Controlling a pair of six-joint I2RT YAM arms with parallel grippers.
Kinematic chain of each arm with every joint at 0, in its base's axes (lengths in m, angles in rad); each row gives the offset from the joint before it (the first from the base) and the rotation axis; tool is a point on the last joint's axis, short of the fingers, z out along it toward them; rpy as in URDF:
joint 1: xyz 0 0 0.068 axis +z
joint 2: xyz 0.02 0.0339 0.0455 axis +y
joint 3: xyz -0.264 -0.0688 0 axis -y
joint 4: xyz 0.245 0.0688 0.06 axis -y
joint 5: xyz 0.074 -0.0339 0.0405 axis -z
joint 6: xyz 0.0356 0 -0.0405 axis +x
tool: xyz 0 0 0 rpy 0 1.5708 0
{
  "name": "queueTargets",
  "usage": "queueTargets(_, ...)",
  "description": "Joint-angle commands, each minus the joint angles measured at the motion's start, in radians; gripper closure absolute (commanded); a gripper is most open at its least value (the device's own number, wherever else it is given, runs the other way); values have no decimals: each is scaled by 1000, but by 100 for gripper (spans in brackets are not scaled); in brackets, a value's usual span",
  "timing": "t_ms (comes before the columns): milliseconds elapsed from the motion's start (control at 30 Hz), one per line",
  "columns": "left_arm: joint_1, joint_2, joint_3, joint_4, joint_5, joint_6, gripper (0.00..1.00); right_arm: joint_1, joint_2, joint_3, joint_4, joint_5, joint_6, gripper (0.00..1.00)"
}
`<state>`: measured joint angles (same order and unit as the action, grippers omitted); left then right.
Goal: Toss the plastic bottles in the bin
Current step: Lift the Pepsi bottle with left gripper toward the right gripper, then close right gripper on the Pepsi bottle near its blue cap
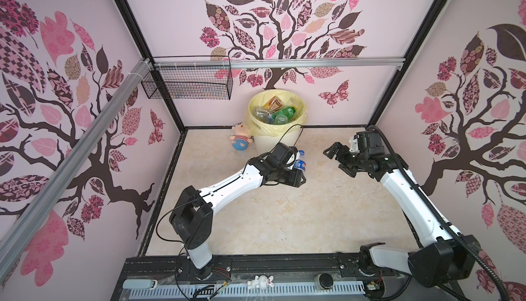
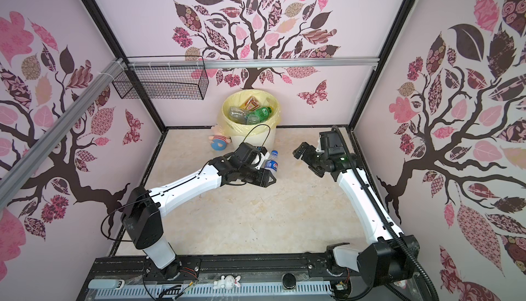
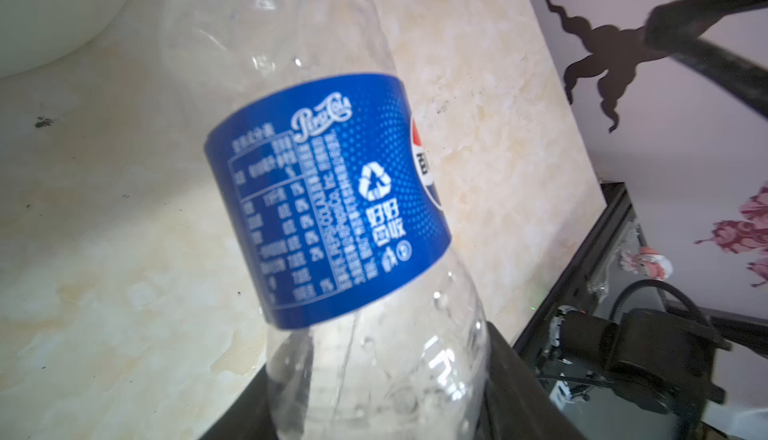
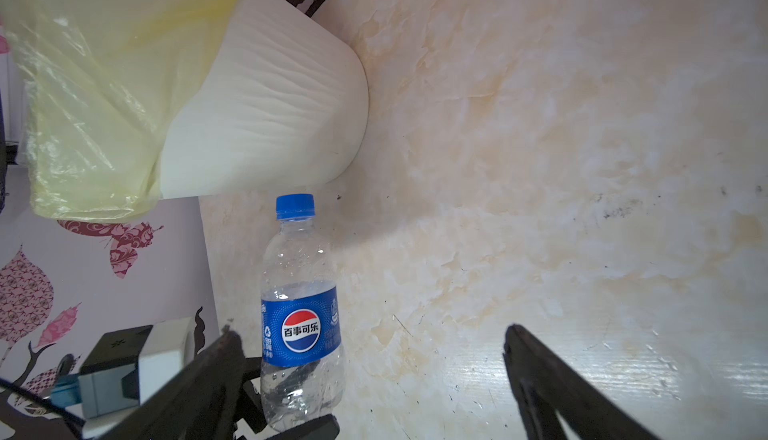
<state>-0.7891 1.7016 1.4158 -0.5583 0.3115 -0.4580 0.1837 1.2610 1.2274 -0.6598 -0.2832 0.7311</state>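
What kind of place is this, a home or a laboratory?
Probably a robot test booth, not a home: wallpapered panels in a black frame enclose the small floor, and two arms are mounted on a rail.

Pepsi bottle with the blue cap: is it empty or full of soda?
Empty. The Pepsi bottle looks clear from neck to bottom in both wrist views; no soda inside.

Cream marbled tabletop (image 1: 284, 214), scuffed with small dark marks, bearing at its back edge the white ribbed bin (image 1: 263, 144) with a yellow liner and, just beside its left, a plush doll (image 1: 240, 139) lying down.
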Motion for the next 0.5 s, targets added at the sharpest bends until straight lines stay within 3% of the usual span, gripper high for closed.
queueTargets(0,13,-53,-42,44,83,-55,44,35,-15,14,52,-66,18,0)
queueTargets(467,106,-243,-82,112,241,-115,45,128,56,-9,330,-283,152,9)
